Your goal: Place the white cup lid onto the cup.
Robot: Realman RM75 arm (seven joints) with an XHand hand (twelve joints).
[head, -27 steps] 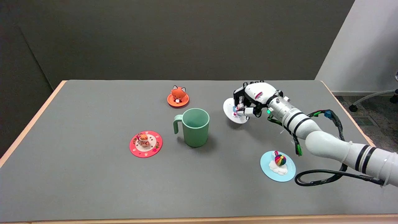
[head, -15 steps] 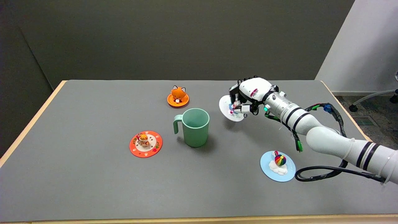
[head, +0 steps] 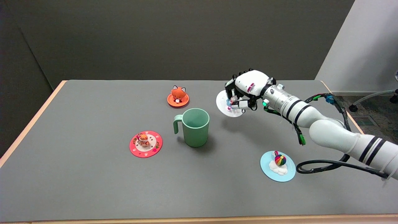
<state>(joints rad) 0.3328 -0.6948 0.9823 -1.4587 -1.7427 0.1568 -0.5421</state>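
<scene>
One gap matters: the lid (head: 224, 105), pinched by its knob in the right hand (head: 247, 90), hangs tilted right of the cup (head: 196, 127).

A lab-like test room: bare grey table (head: 93, 186) with wood edging, dark backdrop panels (head: 155, 37), office-chair base (head: 373, 96).

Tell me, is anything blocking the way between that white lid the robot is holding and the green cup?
Nothing visible does. The right hand holds the white cup lid in the air, right of the green cup. Only bare table lies between them, and the cup's mouth is open. The fox lid sits farther back, out of the path.
</scene>
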